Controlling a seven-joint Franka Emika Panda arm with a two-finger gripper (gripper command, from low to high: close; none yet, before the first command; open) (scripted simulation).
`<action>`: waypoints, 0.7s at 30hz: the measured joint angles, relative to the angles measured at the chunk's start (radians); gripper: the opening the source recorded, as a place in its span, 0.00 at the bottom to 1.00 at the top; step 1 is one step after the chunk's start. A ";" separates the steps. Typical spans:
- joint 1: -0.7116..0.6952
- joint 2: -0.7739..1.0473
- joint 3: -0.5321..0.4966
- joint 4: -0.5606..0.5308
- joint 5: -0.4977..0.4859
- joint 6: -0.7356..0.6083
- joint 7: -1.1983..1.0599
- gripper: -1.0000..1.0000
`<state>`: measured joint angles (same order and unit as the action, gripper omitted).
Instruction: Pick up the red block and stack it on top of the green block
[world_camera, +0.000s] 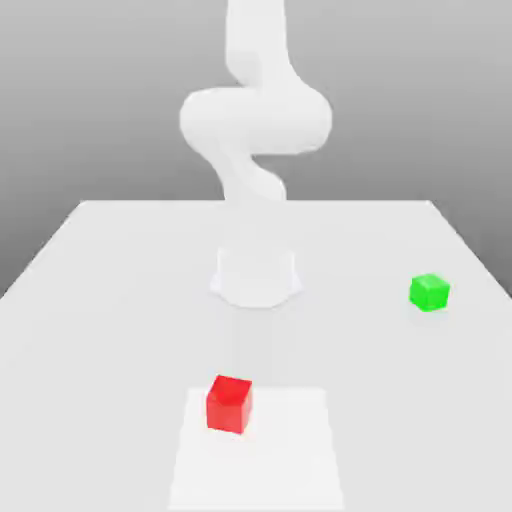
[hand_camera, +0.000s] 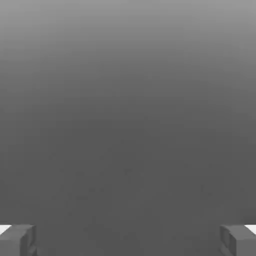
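The red block (world_camera: 229, 403) sits on the white table (world_camera: 110, 300) near its front edge, a little to the exterior view's left of centre. The green block (world_camera: 429, 292) rests farther back, towards the exterior view's right, well apart from the red one. The white arm (world_camera: 255, 120) rises from its round base (world_camera: 256, 275) in the middle of the table and curls above it. In the hand view my gripper (hand_camera: 128, 241) is open, its two grey fingertips (hand_camera: 17, 240) standing wide apart. Nothing but plain grey background lies between them.
A paler rectangular patch (world_camera: 270, 460) lies on the table at the front, with the red block on its far left corner. The table's edges run off towards the back on both sides.
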<state>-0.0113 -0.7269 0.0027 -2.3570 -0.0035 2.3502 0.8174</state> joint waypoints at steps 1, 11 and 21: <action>-0.005 0.036 0.001 -0.027 -0.002 0.024 0.009 0.50; -0.057 0.389 0.005 -0.286 -0.011 0.260 0.086 0.50; -0.081 0.785 -0.007 -0.474 0.006 0.543 0.131 0.50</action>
<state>-0.0926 0.0584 -0.0042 -2.8311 0.0020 2.8927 0.9480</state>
